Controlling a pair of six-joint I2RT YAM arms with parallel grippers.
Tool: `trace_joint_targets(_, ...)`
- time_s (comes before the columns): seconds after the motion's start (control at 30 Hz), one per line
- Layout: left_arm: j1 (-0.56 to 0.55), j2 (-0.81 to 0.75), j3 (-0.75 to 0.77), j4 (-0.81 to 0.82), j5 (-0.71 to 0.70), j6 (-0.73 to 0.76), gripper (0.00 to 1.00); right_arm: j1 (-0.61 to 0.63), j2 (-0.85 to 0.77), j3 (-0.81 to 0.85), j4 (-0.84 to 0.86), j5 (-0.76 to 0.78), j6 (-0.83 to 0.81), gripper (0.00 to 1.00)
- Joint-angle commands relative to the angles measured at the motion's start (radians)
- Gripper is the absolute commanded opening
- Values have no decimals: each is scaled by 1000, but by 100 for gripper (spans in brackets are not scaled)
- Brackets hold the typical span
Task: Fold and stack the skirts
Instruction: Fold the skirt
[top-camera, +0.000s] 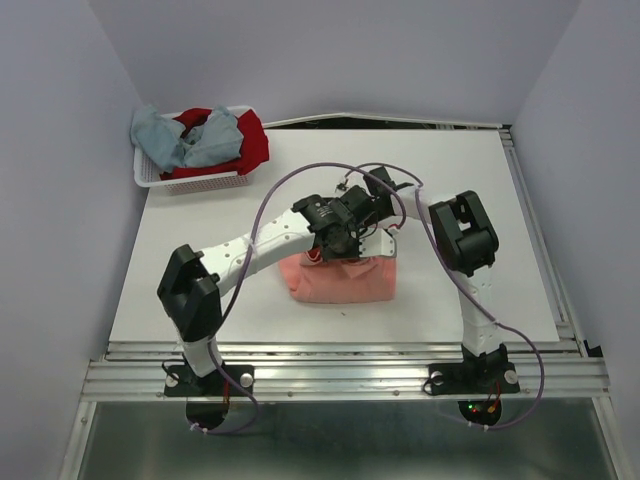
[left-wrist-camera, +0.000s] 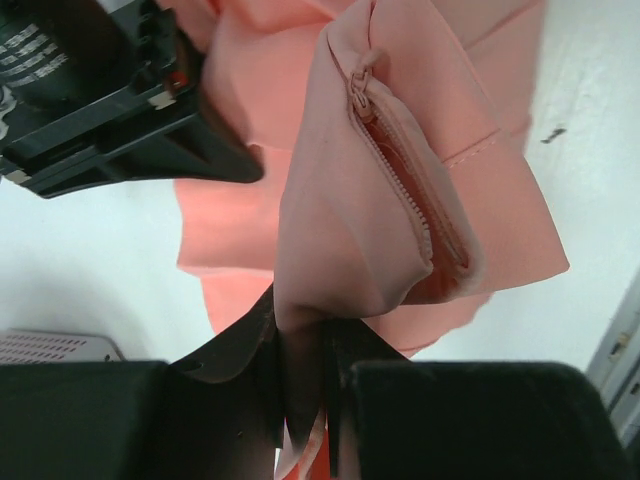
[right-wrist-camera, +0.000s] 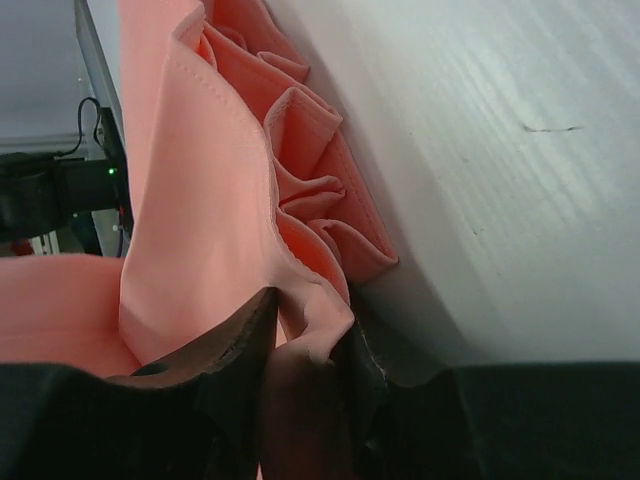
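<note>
Salmon-pink skirt (top-camera: 340, 278) lies bunched mid-table (top-camera: 480, 200). I see the left gripper (left-wrist-camera: 305, 400) clamped on cloth below the zipper (left-wrist-camera: 400, 170), and the right gripper (right-wrist-camera: 305, 350) pinching a pleated edge. The blue-grey skirt (top-camera: 190, 140) and dark red skirt (top-camera: 255, 145) sit in the basket (top-camera: 150, 178), far left.

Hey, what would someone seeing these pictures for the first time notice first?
The salmon-pink skirt at the middle of the table stands out, with the left claw and the right claw each pinching a fold of its cloth. Next comes the white mesh basket at the far left corner, holding the blue-grey skirt and the dark red skirt in a heap.
</note>
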Motion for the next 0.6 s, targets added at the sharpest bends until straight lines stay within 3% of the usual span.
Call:
trace_joint_targets(0.0, 42, 35, 63, 91, -69, 83, 3, 17, -41, -41, 18, -20, -11, 37)
trace_joint_targets(0.3, 77, 98, -30, 321, -122, 151, 9, 26, -41, -30, 18, -40, -5, 37)
trace_joint_targets(0.47, 83, 75, -148, 500, -183, 163, 23, 26, -39, -29, 15, -26, -6, 37)
trace_joint_targets(0.57, 85, 52, -191, 548, -212, 163, 41, 26, -35, -18, 4, 2, -12, 38)
